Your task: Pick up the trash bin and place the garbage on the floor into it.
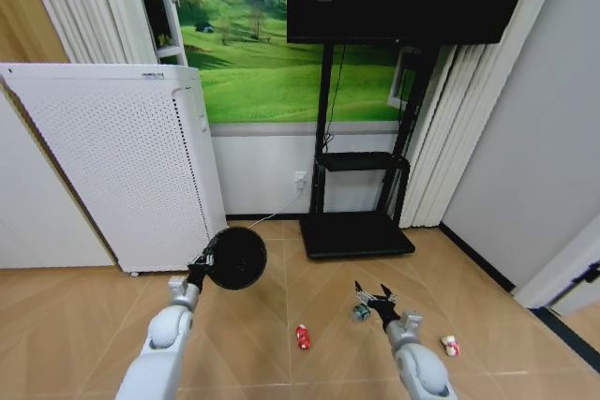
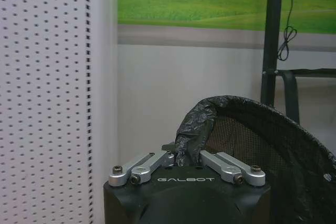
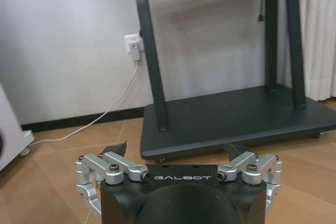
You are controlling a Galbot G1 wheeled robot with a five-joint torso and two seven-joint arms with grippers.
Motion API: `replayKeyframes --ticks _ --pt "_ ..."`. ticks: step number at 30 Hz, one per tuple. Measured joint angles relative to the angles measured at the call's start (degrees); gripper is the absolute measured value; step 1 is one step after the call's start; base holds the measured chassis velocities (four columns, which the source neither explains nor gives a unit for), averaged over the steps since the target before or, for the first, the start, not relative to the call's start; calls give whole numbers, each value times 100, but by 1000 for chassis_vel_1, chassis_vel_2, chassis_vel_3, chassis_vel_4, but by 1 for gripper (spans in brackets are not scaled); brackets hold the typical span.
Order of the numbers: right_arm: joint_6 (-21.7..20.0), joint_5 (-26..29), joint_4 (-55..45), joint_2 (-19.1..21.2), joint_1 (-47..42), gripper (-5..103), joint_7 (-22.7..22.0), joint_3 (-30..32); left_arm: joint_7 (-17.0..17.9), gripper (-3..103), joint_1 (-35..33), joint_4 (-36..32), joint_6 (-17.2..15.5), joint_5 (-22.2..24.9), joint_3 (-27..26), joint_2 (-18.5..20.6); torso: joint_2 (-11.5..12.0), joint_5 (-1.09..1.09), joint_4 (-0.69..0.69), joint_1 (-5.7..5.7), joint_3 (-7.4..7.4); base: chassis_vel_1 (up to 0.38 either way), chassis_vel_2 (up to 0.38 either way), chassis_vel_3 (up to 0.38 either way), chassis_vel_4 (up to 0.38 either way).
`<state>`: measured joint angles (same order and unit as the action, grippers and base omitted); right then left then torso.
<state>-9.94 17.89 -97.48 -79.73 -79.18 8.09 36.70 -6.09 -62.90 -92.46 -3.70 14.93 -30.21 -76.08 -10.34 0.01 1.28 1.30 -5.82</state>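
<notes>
The trash bin (image 1: 236,258), a small round black wastebasket, hangs tilted above the floor with its dark mouth toward me. My left gripper (image 1: 201,265) is shut on its rim. In the left wrist view the gripper (image 2: 181,157) pinches the black liner on the rim of the mesh bin (image 2: 252,140). The garbage lies on the wooden floor: a red can (image 1: 302,335), a greenish can (image 1: 361,311) and a red-and-white scrap (image 1: 450,346). My right gripper (image 1: 373,294) is open, low and just right of the greenish can; in the right wrist view the gripper (image 3: 176,150) holds nothing.
A tall white perforated appliance (image 1: 122,166) stands at the left against the wall. A black TV stand (image 1: 356,231) with a flat base (image 3: 236,116) stands ahead in the middle. A white cable (image 3: 105,116) runs to a wall socket. Curtains and a grey wall close the right side.
</notes>
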Motion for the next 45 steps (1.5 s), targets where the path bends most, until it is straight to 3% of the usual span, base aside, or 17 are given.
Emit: replayKeyframes --ticks 13,26,31,33,34,37,38,39,40,42,45 --pt "-360 -351 76 127 -83 100 607 1 173 7 324 -10 -239 57 802 90 0 -1 0 0 0 0 0 0 0" --pt "-109 -409 276 112 -144 100 698 48 201 7 240 -119 -274 9 902 180 -1 -1 0 -1 1 -30 28 36 -34" --pt "250 -593 532 278 -107 100 1032 -62 219 7 221 -147 -282 0 941 171 -1 0 -1 1 -1 -112 96 114 -118" --pt "718 -868 942 566 9 100 1510 -226 231 7 217 -166 -294 0 966 168 -1 0 0 1 -1 -37 65 53 -43" --pt "718 -868 942 566 9 100 1510 -226 231 7 217 -166 -294 0 966 168 -1 0 0 1 -1 -8 46 53 -15" --pt "1587 -1332 1678 1385 315 100 2188 -655 229 7 190 -194 -295 0 980 157 -1 2 1 0 0 0 0 0 0" --pt "1587 -1332 1678 1385 315 100 2188 -655 229 7 190 -194 -295 0 980 157 -1 2 1 0 0 0 0 0 0" --pt "1861 -1497 1940 1789 494 100 2325 -926 230 7 164 -207 -296 -14 979 138 -1 -4 1 -1 1 0 0 0 0" --pt "1861 -1497 1940 1789 494 100 2325 -926 230 7 164 -207 -296 -14 979 138 -1 -4 1 -1 1 0 0 0 0" --pt "2200 -1596 2451 2229 924 100 2342 -1564 221 7 110 -227 -296 -43 975 86 -1 -1 1 -1 1 0 0 0 0" --pt "2509 -1836 2997 2362 1400 100 2348 -2103 220 7 36 -262 -296 -82 975 42 -1 0 0 -1 1 0 0 0 0"
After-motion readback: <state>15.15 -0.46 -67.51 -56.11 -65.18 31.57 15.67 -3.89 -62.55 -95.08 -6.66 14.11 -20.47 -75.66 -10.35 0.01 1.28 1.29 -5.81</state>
